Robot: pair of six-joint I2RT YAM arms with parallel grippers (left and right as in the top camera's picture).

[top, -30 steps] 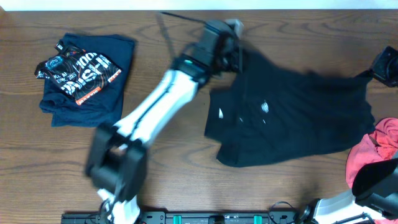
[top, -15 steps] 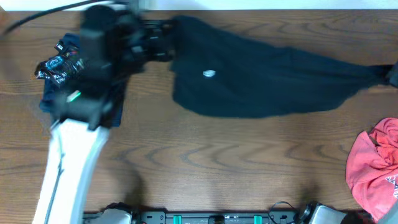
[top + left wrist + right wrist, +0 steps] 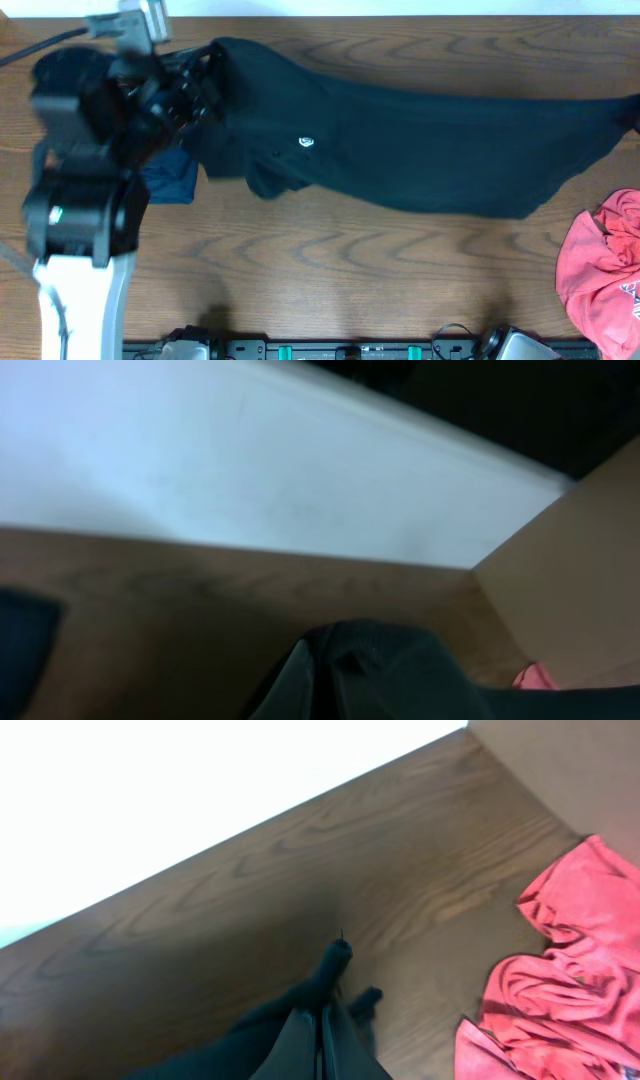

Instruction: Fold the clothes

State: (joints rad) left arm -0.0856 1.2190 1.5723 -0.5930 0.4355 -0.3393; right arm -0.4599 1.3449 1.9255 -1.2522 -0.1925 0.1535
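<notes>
Since a second ago your left gripper has pulled the black garment wide, from 10 to 3 o'clock; no fold is made yet. Your right gripper pinches its corner. The left jaws are too blurred to tell, and that arm partly hides the navy tee.

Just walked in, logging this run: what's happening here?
Both arms hold the black garment stretched across the far side of the table: the left gripper pinches one end, the right gripper the other. No fold is made yet. The navy tee and coral-red garment lie aside.
</notes>
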